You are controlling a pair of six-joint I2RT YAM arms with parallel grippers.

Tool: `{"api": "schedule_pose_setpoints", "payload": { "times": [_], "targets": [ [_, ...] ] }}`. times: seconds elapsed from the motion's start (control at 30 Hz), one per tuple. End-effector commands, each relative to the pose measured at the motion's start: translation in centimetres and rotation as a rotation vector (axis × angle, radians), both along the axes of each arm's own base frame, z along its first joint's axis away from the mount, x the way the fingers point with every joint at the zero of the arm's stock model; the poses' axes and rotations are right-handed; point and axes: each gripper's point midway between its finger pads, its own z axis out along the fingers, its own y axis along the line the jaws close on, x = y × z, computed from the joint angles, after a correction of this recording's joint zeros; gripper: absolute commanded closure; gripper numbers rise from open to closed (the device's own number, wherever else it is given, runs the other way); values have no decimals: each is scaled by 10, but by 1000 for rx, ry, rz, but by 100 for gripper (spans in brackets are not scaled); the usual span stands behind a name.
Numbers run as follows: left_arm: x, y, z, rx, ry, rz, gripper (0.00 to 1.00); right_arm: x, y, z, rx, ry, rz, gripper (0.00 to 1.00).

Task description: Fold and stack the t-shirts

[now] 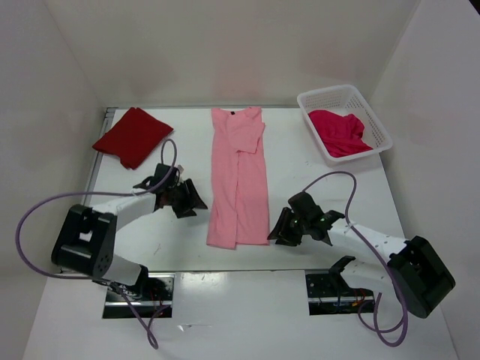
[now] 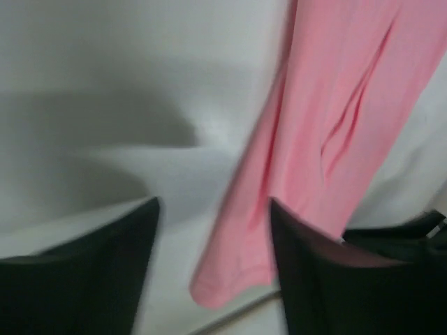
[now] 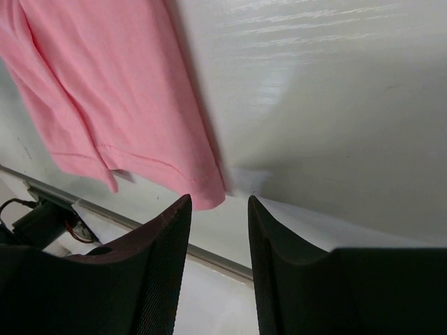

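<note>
Pink shirt (image 1: 238,180): lies flat mid-counter (image 1: 330,187), sides folded in to make a narrow strip, collar at the far end, hem towards the arms.
Red shirt (image 1: 133,136): folded, at the far left corner.
Magenta shirt (image 1: 339,131): crumpled in the basket (image 1: 330,94), far right.
Left hand (image 1: 187,199): just left of the pink strip, fingers wide apart, holding nothing; the wrist view shows the hem corner beyond the gap.
Right hand (image 1: 283,229): just right of the hem corner, fingers parted by a narrower gap, also empty.
Stage: probably between folds; the strip seems to need a crosswise fold, and the magenta shirt has not been started.
Risk, grip: the cloth lies thin and flat, so a pinch may catch only the top layer and peel the side folds open.
Risk, drag: fingers pressed down at the edge could push the strip sideways and wrinkle it.
Risk, skew: if one hand lifts its corner before the other, the fold will land crooked.
Risk, stack: a loose fold could fall open when carried to the red shirt.
</note>
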Motion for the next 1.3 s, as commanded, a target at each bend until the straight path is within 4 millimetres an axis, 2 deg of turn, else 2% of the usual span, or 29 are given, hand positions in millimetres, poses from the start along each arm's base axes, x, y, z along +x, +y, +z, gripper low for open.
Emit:
{"api": "schedule_pose_setpoints", "payload": {
  "times": [0.0,0.03,0.1,0.13,0.27,0.3,0.47,0.5,0.63,0.73,0.77,0.83,0.87,0.9,0.97,1.03,1.1,1.2,1.27],
  "targets": [
    [-50,-10,9,-50,79,-9,44,0,9,8,45,-24,10,57],
    [-65,-9,6,-43,121,-10,48,0,9,8,45,-24,11,57],
    [-78,-6,7,-49,118,-3,48,-5,9,5,40,-17,23,55],
    [-93,-1,-5,-37,159,-1,45,-6,9,3,43,-11,14,55],
    [-112,-7,-21,-56,186,-13,38,-2,12,2,41,-9,14,55],
    [-109,-14,-19,-73,170,-29,37,-3,14,2,39,-5,23,55],
    [-116,-17,-29,-48,196,-65,36,2,18,2,50,-18,24,55],
    [-113,-21,-27,-51,185,-78,36,6,21,6,61,-32,25,56],
    [-111,-27,-32,-42,202,-97,36,4,22,2,58,-15,29,58],
    [-116,-33,-37,-41,211,-135,42,5,23,1,58,-15,29,61],
    [-116,-36,-37,-39,212,-147,51,4,22,-2,51,-7,29,64],
    [-120,-33,-37,-20,215,-158,61,6,23,-3,52,-8,29,67],
    [-122,-32,-38,-16,225,-157,65,6,23,-3,52,-8,29,72],
    [-123,-31,-35,-15,216,-165,74,6,23,-3,52,-8,29,81],
    [-124,-32,-32,-25,213,-170,78,5,21,-5,40,-4,24,88],
    [-127,-32,-31,-35,216,-176,79,4,19,-6,31,-2,33,89],
    [-130,-30,-34,-29,220,-183,83,0,16,-9,17,16,32,96],
    [-141,-29,-30,-38,247,-202,88,-9,18,-3,19,37,47,100],
    [-158,-27,-31,-49,289,-210,89,-21,24,2,34,55,56,100]
  ]
}}
